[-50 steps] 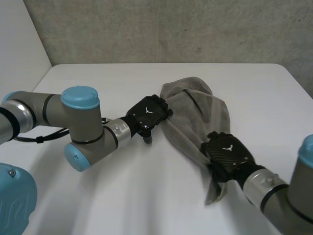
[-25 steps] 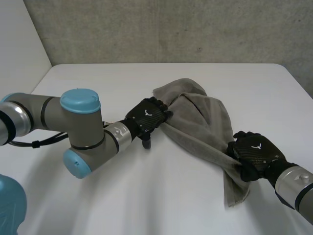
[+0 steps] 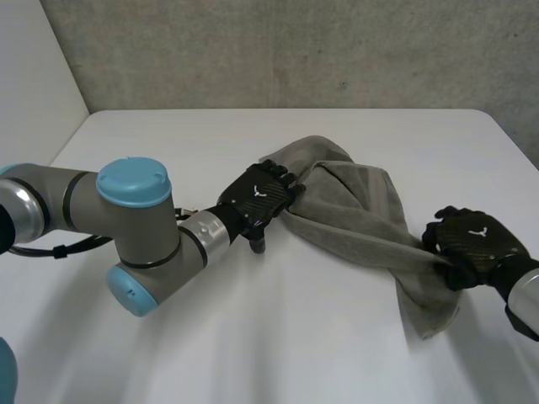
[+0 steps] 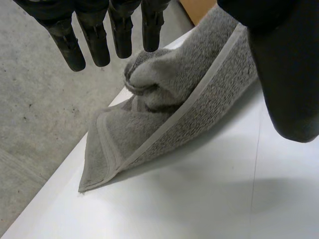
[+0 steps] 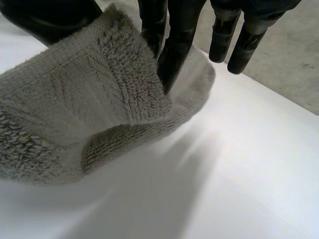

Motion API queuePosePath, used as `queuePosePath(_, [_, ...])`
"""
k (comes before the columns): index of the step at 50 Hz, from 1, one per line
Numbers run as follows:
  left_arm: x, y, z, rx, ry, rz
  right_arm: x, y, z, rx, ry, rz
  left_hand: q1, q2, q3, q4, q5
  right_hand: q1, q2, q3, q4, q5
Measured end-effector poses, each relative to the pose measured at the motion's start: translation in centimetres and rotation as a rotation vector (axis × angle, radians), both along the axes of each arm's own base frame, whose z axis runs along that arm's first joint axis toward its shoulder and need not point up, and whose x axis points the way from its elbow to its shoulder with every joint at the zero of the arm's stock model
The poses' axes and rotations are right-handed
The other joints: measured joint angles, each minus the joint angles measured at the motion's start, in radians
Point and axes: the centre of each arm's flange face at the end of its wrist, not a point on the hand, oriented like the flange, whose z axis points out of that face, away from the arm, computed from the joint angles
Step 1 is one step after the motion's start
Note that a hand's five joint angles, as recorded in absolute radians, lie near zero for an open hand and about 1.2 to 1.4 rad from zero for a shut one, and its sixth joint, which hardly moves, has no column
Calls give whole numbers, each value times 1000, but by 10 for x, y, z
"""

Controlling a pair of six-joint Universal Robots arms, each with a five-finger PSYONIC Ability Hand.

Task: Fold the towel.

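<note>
A grey towel point(image 3: 362, 215) lies rumpled and stretched out between my two hands on the white table point(image 3: 210, 143). My left hand point(image 3: 255, 198) rests at the towel's left end, open. In the left wrist view its straight fingers point(image 4: 119, 35) hover over a bunched hump of towel point(image 4: 164, 119), the thumb point(image 4: 289, 74) beside it. My right hand point(image 3: 472, 242) is shut on the towel's right end and holds it off the table, with a short tail hanging below. In the right wrist view the towel's hemmed edge point(image 5: 75, 114) is pinched between thumb and fingers point(image 5: 174, 45).
A grey concrete wall point(image 3: 295, 50) stands behind the table's far edge. The towel's far corner point(image 4: 87, 184) lies close to that edge. Bare table spreads in front of both hands and to the left.
My right hand has moved right and slightly back with the towel's end, pulling the cloth out long. My left hand stayed in place and its fingers straightened.
</note>
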Motion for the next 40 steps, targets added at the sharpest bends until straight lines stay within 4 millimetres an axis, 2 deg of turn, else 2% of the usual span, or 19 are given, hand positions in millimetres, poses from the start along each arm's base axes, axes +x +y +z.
queuePosePath(13, [-5, -30, -18, -63, 63, 127, -23, -15, 3, 4, -31, -47, 0, 2, 0, 0, 4, 0, 0, 0, 0, 0])
queuePosePath(17, [-8, -37, -28, -54, 74, 144, -24, -14, 1, 16, -42, -43, 30, 93, 0, 0, 99, 0, 0, 0, 0, 0])
queuePosePath(24, [-10, -39, -39, -38, 69, 135, -24, -13, -1, 26, -50, -35, 110, 167, 0, 0, 173, 0, 0, 0, 0, 0])
queuePosePath(32, [-12, -38, -46, -26, 65, 117, -23, -12, -3, 34, -52, -28, 353, 401, 0, 0, 397, 0, 0, 0, 0, 0])
queuePosePath(40, [-16, -32, -47, 23, 81, 57, -22, -12, -5, 44, -58, -20, 370, 418, 0, 0, 416, 0, 0, 0, 0, 0])
